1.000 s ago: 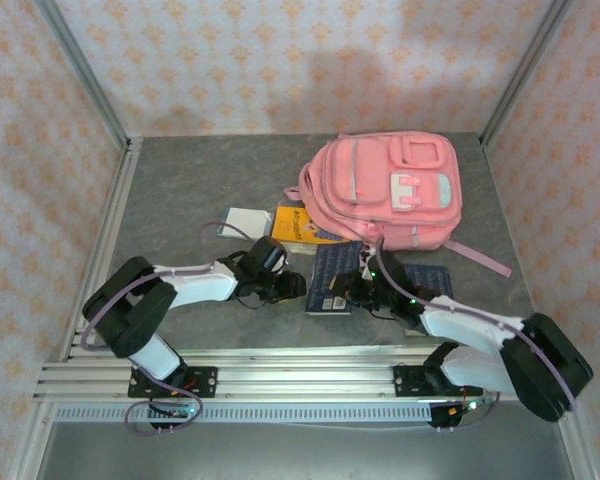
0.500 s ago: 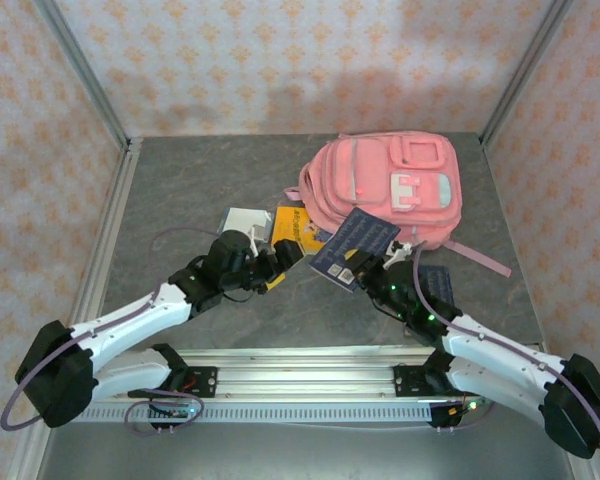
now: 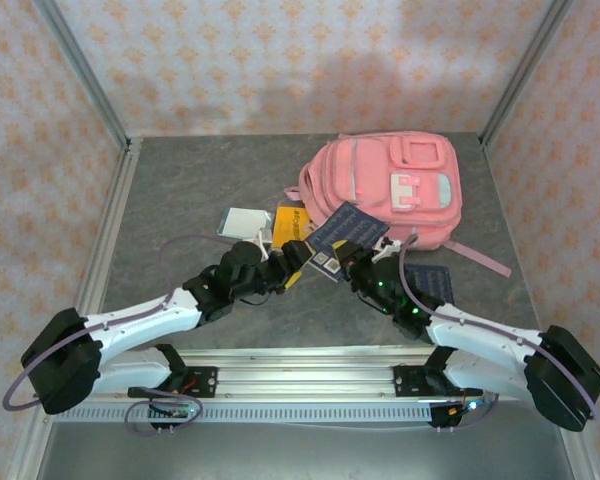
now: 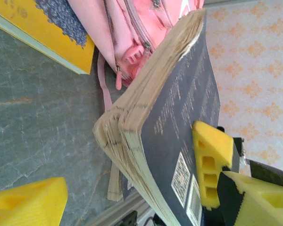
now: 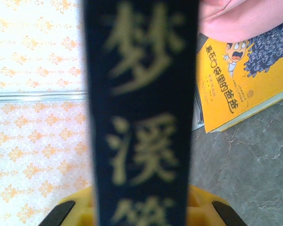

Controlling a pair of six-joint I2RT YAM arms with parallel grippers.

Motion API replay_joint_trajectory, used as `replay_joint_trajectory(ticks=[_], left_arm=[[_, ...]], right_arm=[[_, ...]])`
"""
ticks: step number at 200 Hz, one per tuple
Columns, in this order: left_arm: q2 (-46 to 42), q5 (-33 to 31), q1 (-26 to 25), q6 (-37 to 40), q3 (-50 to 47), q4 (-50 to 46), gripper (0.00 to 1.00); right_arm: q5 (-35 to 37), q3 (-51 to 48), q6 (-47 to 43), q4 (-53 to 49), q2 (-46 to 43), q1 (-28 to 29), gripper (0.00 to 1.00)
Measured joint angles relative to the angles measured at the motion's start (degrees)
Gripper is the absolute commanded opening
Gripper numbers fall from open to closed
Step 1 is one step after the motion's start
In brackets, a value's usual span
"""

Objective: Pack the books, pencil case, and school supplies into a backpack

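The pink backpack (image 3: 390, 190) lies flat at the back right, also seen in the left wrist view (image 4: 146, 28). My right gripper (image 3: 335, 268) is shut on a navy book (image 3: 348, 230), holding it tilted off the table against the backpack's near edge; its spine (image 5: 141, 108) stands between my fingers. My left gripper (image 3: 298, 252) is open, its jaws wide on either side of that book's lower corner (image 4: 146, 155). A yellow book (image 3: 288, 222) lies half under the backpack. A second navy book (image 3: 438, 282) lies on the table under my right arm. The pencil case is out of view.
A white flat packet (image 3: 242, 222) lies left of the yellow book. A pink strap (image 3: 480, 258) trails off the backpack to the right. Metal rails (image 3: 300, 375) run along the near edge, and patterned walls close in the other sides.
My right gripper has lifted the navy book off the table and carried it up to the backpack. My left arm has risen, to the book's corner, with its jaws opened.
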Motion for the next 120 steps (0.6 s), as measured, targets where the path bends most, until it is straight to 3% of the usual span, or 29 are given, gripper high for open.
replay_joint_trajectory(ticks=[44, 94, 102, 120], left_arm=[[2.03, -3.96, 0.0, -2.08, 0.2, 1.38, 0.46], [-0.96, -7.43, -0.31, -1.6, 0.33, 1.46, 0.02], [-1.7, -7.78, -0.52, -1.6, 0.33, 1.2, 0.0], [-2.93, -8.52, -0.63, -0.92, 0.33, -0.02, 0.0]], right_arm=[[0.28, 1.01, 1.33, 2.73, 3.32, 2.45, 0.0], [0.28, 1.31, 1.44, 3.52, 3.67, 3.08, 0.0], [0.28, 1.33, 1.4, 3.61, 3.65, 3.17, 0.12], [0.39, 1.46, 0.48, 3.34, 3.15, 3.41, 0.51]])
